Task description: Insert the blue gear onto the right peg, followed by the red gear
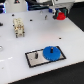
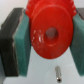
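The red gear (image 2: 49,34) is gripped between the gripper's (image 2: 46,40) 2 teal pads (image 2: 22,47) and held above the white table (image 1: 30,45). The blue gear (image 1: 50,52) is seated on the grey plate (image 1: 36,57), where 1 peg (image 1: 37,54) is seen beside it.

A bright red gear (image 2: 49,34) sits between teal pads (image 2: 22,47), while a blue gear (image 1: 50,53) lies on a black-framed grey plate (image 1: 35,58) on a white table (image 1: 20,55).
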Controlling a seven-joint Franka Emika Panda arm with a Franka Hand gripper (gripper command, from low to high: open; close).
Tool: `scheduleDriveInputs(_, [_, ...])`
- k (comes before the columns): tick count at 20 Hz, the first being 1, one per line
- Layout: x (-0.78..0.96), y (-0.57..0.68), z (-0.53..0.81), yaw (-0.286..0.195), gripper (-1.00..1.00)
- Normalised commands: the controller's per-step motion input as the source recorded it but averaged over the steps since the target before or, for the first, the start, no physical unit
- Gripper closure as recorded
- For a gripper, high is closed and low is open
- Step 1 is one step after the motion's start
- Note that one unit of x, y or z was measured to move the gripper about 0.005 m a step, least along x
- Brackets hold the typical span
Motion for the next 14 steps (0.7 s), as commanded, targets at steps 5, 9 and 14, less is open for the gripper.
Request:
scheduleDriveInputs(5, [0.65,-0.24,0.53,0.0,1.0])
scheduleDriveInputs(9, [0.68,-0.23,0.53,0.0,1.0])
scheduleDriveInputs(14, [0.72,-0.2,0.51,0.0,1.0])
